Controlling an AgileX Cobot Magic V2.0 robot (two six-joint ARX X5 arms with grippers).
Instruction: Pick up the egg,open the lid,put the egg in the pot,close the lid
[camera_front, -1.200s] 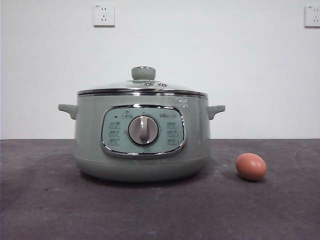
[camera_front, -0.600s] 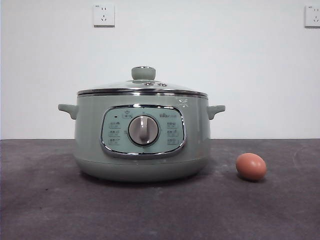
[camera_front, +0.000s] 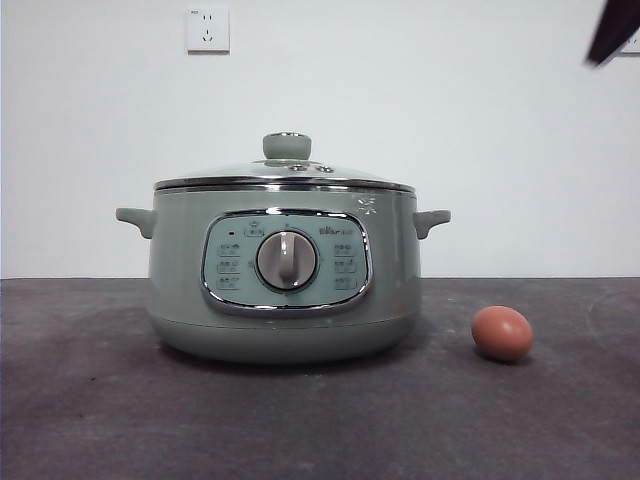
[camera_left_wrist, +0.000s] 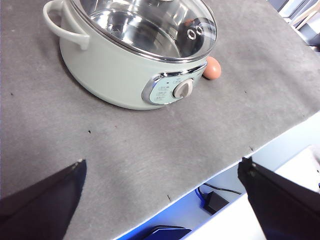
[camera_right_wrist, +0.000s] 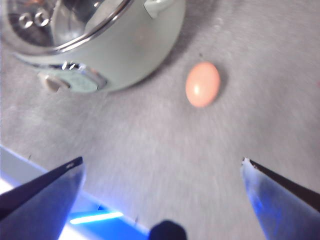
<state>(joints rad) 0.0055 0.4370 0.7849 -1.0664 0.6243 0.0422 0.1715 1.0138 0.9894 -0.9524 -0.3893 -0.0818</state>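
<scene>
The egg (camera_front: 502, 333) lies on the grey surface (camera_front: 90, 410), just beside the pot (camera_front: 285, 270) on the side away from the pot's far handle, apart from its wall and not touching it. Its long axis runs level with the surface, roughly side to side in the front view. The lid (camera_front: 285, 170) sits closed on the pot, knob up.

The right pincer (camera_right_wrist: 162, 167) is the nearer one: in its wrist view the egg (camera_right_wrist: 202, 84) lies ahead of the spread jaws and a little off their midline, well apart from both tips, with nothing between. The jaws stand wide, released, holding nothing. In the front view a dark tip at the top corner, above the egg's side, is probably this arm.

The left pincer (camera_left_wrist: 162, 172) hangs back over the surface's near edge, also released and bare, with the pot (camera_left_wrist: 125, 65) between it and the egg (camera_left_wrist: 212, 67).

So the pick-up looks to fall to the right arm: it needs to go forward and down, shifting slightly sideways to centre the egg, with the jaws closing across the egg's short width.
</scene>
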